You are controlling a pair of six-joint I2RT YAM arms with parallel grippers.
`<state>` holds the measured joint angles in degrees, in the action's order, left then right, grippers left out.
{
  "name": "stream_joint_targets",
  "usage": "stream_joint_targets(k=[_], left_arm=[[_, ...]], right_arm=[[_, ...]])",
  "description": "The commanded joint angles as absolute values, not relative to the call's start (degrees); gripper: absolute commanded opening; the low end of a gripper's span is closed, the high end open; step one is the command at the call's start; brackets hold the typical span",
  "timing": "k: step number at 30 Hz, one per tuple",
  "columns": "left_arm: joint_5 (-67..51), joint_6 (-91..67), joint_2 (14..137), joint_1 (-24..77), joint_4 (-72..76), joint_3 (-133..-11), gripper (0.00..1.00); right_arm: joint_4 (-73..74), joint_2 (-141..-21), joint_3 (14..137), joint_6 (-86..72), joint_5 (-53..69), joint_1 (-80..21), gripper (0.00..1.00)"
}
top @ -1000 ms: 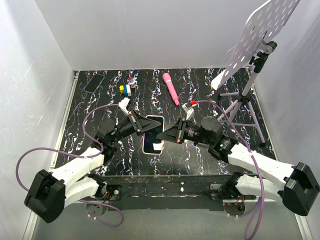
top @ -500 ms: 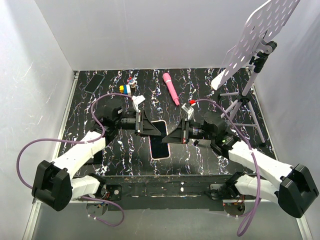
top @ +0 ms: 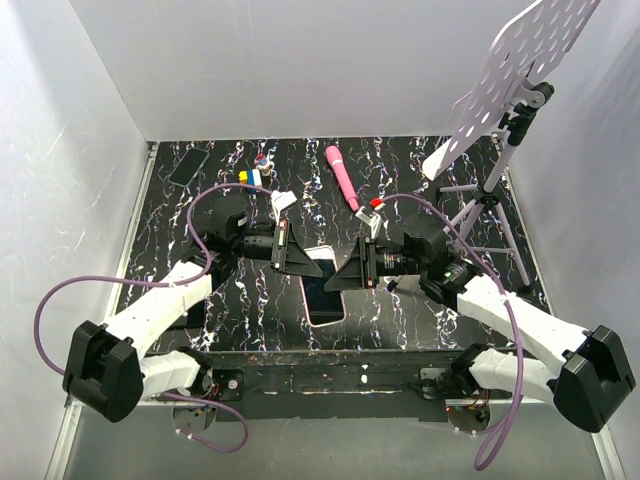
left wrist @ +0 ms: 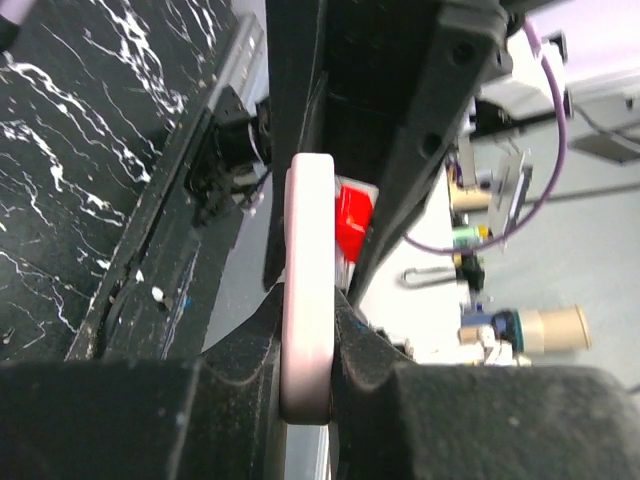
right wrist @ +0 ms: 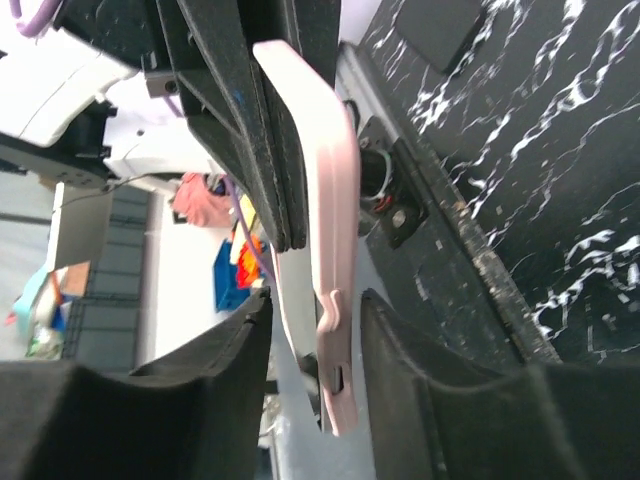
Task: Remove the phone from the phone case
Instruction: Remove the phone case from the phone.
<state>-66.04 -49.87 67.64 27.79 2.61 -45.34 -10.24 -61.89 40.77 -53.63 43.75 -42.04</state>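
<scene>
The pale pink phone case [top: 325,322] holds the black phone [top: 322,297], glossy screen up, between both grippers near the table's middle front. My left gripper [top: 298,260] comes in from the left and is shut on the case's edge. In the left wrist view the case [left wrist: 308,260] is edge-on, pinched between the pads of that gripper [left wrist: 308,372]. My right gripper [top: 340,280] comes in from the right. In the right wrist view its jaws [right wrist: 315,360] stand apart on either side of the case [right wrist: 335,240], with a gap on each side. The phone is hidden in the left wrist view, but its screen shows at a slant in the right one.
A pink wand-shaped object [top: 341,176] lies at the back centre. Small coloured blocks [top: 254,177] and a bare black phone [top: 188,166] lie at the back left. A tripod stand [top: 490,205] with a perforated white plate stands at the right. The table's front rail [top: 330,360] is close below the case.
The cased phone and both grippers moved slightly right and toward the near edge. The left gripper turned, still reaching in from the left.
</scene>
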Motion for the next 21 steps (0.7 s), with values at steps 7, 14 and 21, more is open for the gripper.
stream_joint_targets(k=[7,14,21], left_arm=[[-38.51,-68.72,57.74,27.95,9.75,-43.33,0.00],[-31.92,-86.02,63.10,27.42,35.29,-38.94,0.00],[-25.31,-90.01,66.79,27.42,45.00,-37.26,0.00]], right_arm=[[-31.98,-52.92,30.86,-64.59,31.04,-42.71,0.73],[-32.25,-47.29,27.70,-68.28,21.46,-43.94,0.74],[-38.24,-46.23,24.43,-71.98,13.36,-45.53,0.68]])
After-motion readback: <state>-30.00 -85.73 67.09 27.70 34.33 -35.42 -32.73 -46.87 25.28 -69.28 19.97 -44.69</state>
